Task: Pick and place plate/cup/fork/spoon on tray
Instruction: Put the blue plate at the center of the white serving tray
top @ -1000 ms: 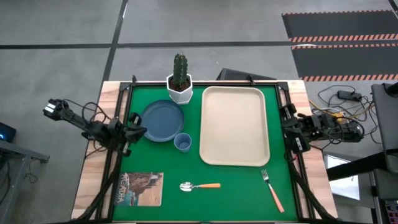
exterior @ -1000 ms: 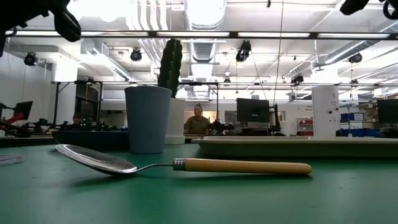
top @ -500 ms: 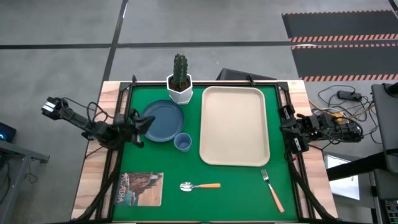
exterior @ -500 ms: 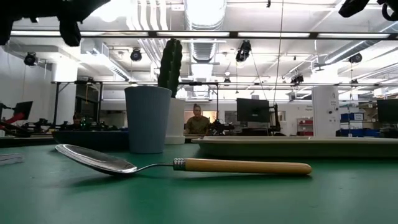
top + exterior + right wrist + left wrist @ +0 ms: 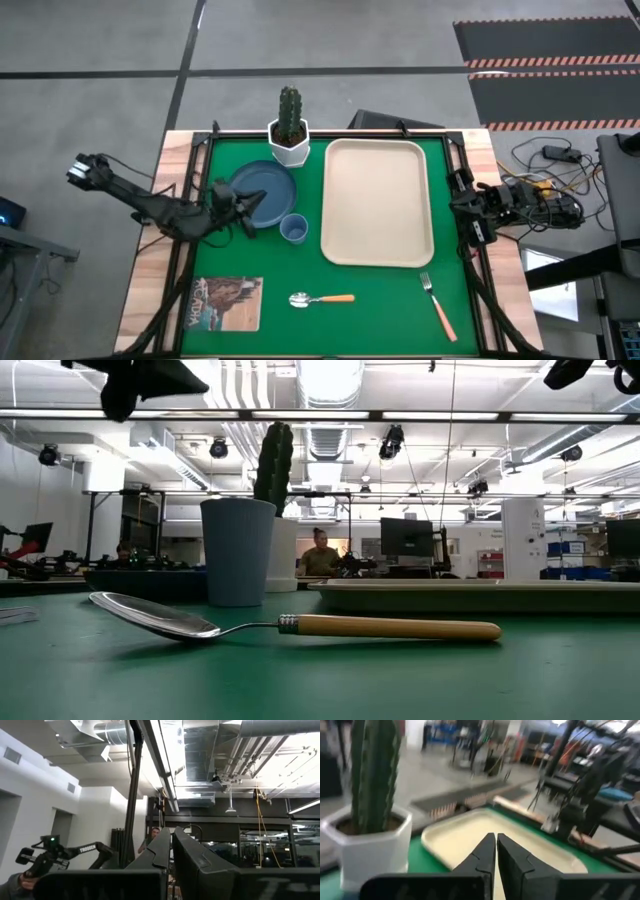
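The slate-blue plate [image 5: 263, 193] lies on the green mat at the left, the light-blue cup [image 5: 293, 228] just beside it on the near side. The spoon [image 5: 322, 299] and the fork [image 5: 437, 306] lie near the front edge. The cream tray [image 5: 377, 201] lies right of centre. My left gripper [image 5: 246, 203] is shut and hovers above the plate's left part; it shows shut in the left wrist view [image 5: 496, 851]. My right gripper [image 5: 458, 208] is shut at the table's right edge, raised; it also shows in the right wrist view [image 5: 172, 845].
A cactus in a white hexagonal pot [image 5: 289, 137] stands at the far edge behind the plate. A printed booklet [image 5: 225, 303] lies at the near left corner. In the low view the cup [image 5: 238, 550] and spoon [image 5: 300, 624] stand in front of the tray [image 5: 480, 594].
My left gripper has moved toward the table's right, from beside the left frame rail to above the plate's left part. The right arm and all the table's things have kept still.
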Robot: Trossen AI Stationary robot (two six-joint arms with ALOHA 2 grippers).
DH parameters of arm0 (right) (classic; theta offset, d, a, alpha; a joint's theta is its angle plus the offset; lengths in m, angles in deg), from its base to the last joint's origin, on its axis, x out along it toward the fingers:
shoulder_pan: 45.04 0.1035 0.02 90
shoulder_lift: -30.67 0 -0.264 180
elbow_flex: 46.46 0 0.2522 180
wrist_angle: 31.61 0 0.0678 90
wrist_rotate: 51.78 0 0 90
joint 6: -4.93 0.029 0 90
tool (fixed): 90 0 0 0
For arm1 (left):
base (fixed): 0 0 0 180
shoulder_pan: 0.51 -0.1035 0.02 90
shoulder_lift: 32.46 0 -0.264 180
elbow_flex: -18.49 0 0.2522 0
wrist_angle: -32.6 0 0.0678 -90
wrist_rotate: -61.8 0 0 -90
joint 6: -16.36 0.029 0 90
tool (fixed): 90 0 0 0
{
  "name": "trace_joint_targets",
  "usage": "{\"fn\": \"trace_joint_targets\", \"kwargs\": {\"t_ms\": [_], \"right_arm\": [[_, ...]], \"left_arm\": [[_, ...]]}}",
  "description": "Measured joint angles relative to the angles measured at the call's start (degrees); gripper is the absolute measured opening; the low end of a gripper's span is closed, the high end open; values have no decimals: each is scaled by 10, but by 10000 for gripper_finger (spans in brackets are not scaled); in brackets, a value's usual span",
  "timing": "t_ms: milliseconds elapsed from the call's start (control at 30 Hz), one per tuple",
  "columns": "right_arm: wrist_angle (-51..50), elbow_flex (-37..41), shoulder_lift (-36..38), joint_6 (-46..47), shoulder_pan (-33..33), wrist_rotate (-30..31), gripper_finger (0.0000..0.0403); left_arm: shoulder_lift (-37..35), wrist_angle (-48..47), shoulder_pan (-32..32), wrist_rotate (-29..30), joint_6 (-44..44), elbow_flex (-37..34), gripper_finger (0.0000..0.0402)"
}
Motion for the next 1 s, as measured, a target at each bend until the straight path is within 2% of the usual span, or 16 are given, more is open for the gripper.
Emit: {"fn": "trace_joint_targets", "kwargs": {"t_ms": [67, 167, 300, 467, 567, 1000], "right_arm": [[0, 0, 0, 0, 0, 0, 11], [0, 0, 0, 0, 0, 0, 11], [0, 0, 0, 0, 0, 0, 11], [-1, 0, 0, 0, 0, 0, 11], [-1, 0, 0, 5, 0, 0, 11], [-6, 0, 0, 6, 0, 0, 11]], "left_arm": [[6, -109, -7, -20, -95, 20, 0], [20, -249, -31, -90, -229, 45, 0], [48, -366, -63, -174, -333, 54, 0], [86, -391, -97, -268, -337, 37, 0], [107, -390, -108, -296, -315, 35, 0], [144, -389, -119, -301, -278, 34, 0]]}}
